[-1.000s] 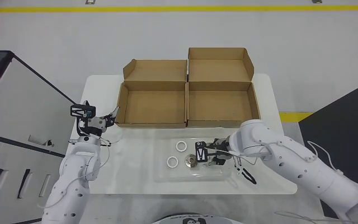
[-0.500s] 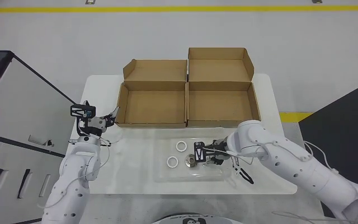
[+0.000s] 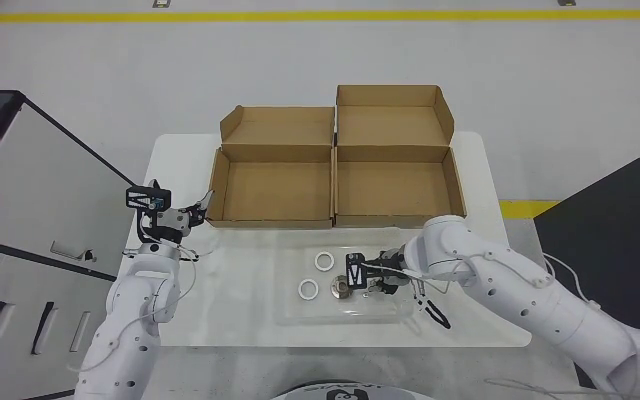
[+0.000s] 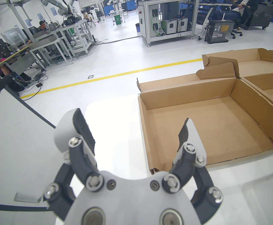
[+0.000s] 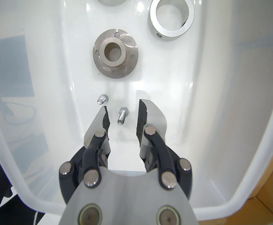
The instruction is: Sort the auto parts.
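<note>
My right gripper (image 5: 122, 104) (image 3: 368, 277) hangs open inside the clear plastic tray (image 5: 215, 119) (image 3: 290, 310). A small silver bolt (image 5: 122, 116) lies between its two fingers, untouched by either. A second short bolt (image 5: 102, 99) lies just beside one fingertip. Farther off in the tray are a round steel flange (image 5: 115, 55) (image 3: 341, 288) and a silver collar ring (image 5: 171, 18). Two white rings (image 3: 325, 261) (image 3: 309, 290) show in the top view. My left gripper (image 4: 132, 130) (image 3: 205, 203) is open and holds nothing, near the corner of the left cardboard box (image 4: 204, 127) (image 3: 275, 190).
Two open cardboard boxes stand side by side at the back of the white table (image 3: 240, 300); the right one (image 3: 395, 188) lies behind the tray. Their lids lie open at the far side.
My right gripper has crept a little to the left inside the tray, toward the flange. The left arm has not moved.
</note>
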You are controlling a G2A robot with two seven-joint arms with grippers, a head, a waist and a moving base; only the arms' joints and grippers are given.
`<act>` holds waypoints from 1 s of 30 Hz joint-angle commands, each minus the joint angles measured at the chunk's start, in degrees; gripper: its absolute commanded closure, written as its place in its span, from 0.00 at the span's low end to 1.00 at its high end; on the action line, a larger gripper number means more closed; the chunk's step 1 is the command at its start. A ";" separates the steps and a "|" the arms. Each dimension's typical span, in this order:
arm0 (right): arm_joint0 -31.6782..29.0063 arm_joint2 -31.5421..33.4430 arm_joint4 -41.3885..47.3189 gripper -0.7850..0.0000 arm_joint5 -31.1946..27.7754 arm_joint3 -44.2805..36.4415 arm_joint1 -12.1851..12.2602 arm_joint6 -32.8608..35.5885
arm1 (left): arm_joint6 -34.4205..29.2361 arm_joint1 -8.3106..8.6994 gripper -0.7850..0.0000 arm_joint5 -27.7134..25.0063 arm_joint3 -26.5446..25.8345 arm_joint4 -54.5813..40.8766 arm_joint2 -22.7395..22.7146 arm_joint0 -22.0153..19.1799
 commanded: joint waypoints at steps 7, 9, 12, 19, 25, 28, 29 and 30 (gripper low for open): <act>-0.36 0.25 -0.29 0.71 0.27 0.22 -0.11 0.03 | 0.00 0.00 0.00 0.00 0.00 0.00 0.00 0.00; -0.44 0.34 -0.32 0.82 0.23 0.21 -0.12 0.06 | 0.00 0.00 0.00 0.00 0.00 0.00 0.00 0.00; -0.54 0.55 -0.34 1.00 0.21 0.19 -0.12 -0.04 | 0.00 0.00 0.00 0.00 0.00 0.00 0.00 0.00; -0.92 1.30 -0.34 1.00 0.01 -0.09 0.01 -0.48 | 0.00 0.00 0.00 0.00 0.00 0.00 0.00 0.00; -0.97 3.47 -0.43 1.00 1.29 -1.54 0.36 -2.10 | 0.00 0.00 0.00 0.00 0.00 0.00 0.00 0.00; -1.61 5.00 -1.20 1.00 2.82 -2.64 0.70 -3.70 | 0.00 0.00 0.00 0.00 0.00 0.00 0.00 0.00; -1.93 5.57 -1.31 1.00 3.30 -3.00 0.84 -4.23 | 0.00 0.00 0.00 0.00 0.00 0.00 0.00 0.00; -2.28 6.17 -1.43 1.00 3.73 -3.37 1.01 -4.73 | 0.00 0.00 0.00 0.00 0.00 0.00 0.00 0.00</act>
